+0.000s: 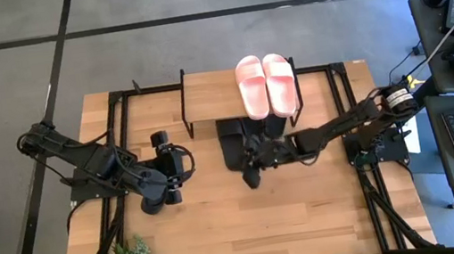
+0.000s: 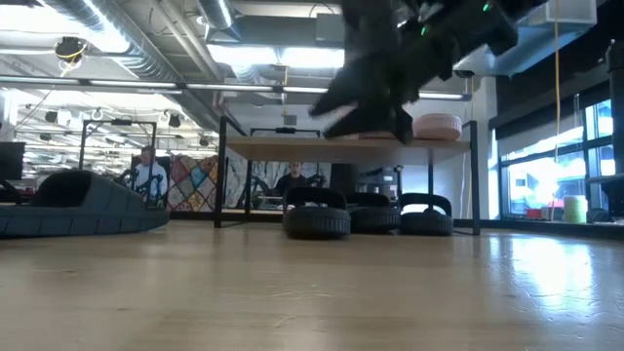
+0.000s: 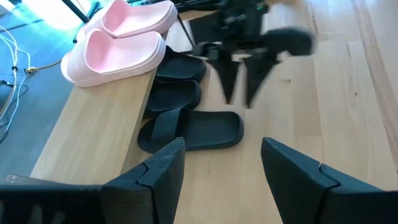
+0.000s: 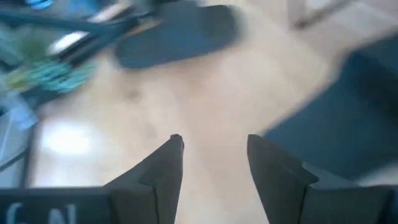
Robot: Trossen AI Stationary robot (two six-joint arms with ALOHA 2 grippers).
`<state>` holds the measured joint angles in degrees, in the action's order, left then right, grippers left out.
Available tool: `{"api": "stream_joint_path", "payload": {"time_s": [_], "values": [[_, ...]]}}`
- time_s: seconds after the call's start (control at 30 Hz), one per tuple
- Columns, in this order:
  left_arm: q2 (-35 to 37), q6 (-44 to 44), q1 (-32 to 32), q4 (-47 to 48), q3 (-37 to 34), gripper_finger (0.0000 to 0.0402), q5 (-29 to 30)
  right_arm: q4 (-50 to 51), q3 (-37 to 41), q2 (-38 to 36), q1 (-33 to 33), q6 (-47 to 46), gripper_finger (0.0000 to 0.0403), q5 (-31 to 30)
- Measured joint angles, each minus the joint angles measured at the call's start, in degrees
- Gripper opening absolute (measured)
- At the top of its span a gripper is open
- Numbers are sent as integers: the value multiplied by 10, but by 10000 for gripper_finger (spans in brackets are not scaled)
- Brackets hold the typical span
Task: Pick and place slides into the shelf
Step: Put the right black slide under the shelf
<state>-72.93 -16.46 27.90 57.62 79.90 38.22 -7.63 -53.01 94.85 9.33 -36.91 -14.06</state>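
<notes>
a robotics lab: exposed ceiling ducts (image 2: 117,44), other rigs behind (people (image 2: 148,175) at benches).

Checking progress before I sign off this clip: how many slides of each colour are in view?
Pink slides: 2
Black slides: 4
Total: 6

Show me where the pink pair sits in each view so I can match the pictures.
High view: pink pair on the shelf's right end, upper centre.
Low view: only a pale edge shows on the board, right of centre, beside the blurred arm.
Left wrist view: upper left, on the board's end.
Right wrist view: not in it.
Shared landmark: the shelf's wooden board.
</notes>
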Motion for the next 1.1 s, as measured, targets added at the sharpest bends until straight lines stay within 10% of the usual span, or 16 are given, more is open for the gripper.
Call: {"api": "stream_joint_path", "payload": {"time_s": [1.1], "values": [[0,-15,0,3,0,203,0,-58,0,124,-23,10,179,77]]}}
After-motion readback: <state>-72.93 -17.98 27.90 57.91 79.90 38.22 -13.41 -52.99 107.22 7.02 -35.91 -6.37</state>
